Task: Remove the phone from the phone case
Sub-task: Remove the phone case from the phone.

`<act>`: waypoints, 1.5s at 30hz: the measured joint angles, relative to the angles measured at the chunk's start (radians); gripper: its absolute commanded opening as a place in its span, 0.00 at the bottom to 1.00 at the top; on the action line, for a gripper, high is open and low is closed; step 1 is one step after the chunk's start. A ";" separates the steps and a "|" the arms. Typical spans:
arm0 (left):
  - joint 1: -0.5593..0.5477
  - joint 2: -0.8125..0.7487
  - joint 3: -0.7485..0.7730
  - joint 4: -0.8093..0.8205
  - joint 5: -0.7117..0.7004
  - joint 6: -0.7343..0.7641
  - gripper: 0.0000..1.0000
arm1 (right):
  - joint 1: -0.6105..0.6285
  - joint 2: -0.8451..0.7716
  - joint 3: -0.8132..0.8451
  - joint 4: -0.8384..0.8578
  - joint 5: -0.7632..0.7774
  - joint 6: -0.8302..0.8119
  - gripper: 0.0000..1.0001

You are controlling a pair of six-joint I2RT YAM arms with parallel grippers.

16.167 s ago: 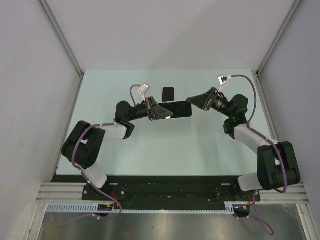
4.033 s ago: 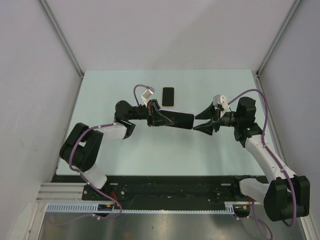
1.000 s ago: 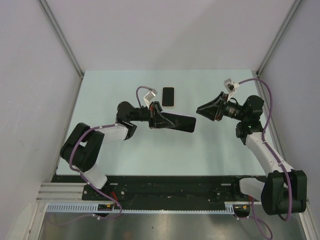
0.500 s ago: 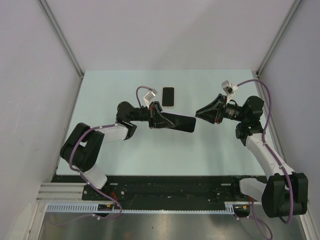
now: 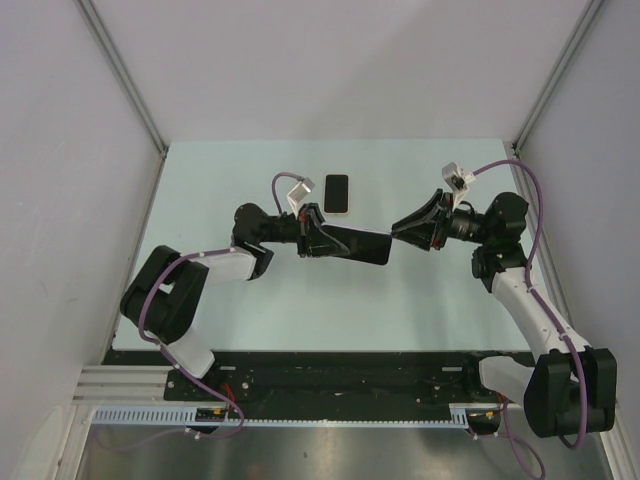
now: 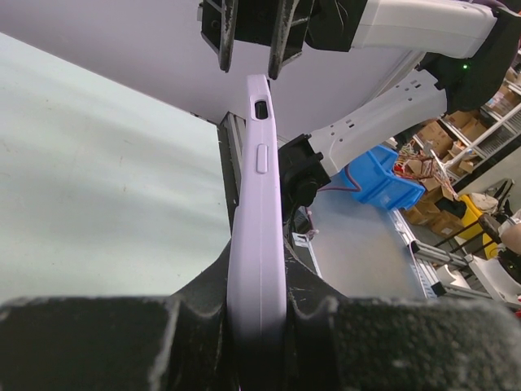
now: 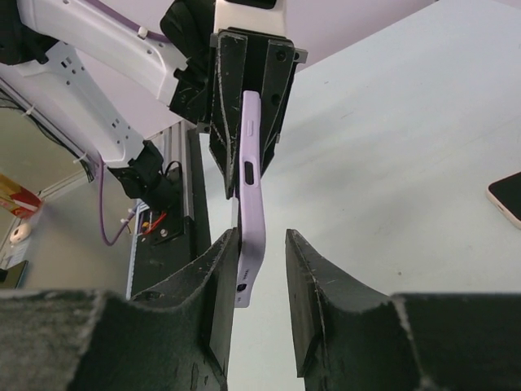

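Note:
My left gripper (image 5: 318,238) is shut on one end of a lavender phone case (image 5: 358,245) and holds it level above the table, its dark face up. In the left wrist view the case (image 6: 259,204) stands edge-on, clamped between the fingers (image 6: 195,309). My right gripper (image 5: 400,232) is open, its jaws on either side of the case's free end. In the right wrist view that end (image 7: 251,252) sits in the gap, close to the left finger (image 7: 213,301) and apart from the right one. I cannot tell the phone from the case.
A second black phone with a pale rim (image 5: 337,193) lies flat on the pale green table (image 5: 300,310) behind the held case; its corner shows in the right wrist view (image 7: 506,198). Grey walls close in the table on three sides.
My right gripper has shifted and turned and its open jaws now straddle the case's free end. The left gripper and the case have also shifted and turned.

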 measured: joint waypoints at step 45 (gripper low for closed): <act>0.014 0.000 -0.005 -0.027 -0.014 0.015 0.00 | 0.002 0.034 0.000 -0.043 0.034 -0.072 0.25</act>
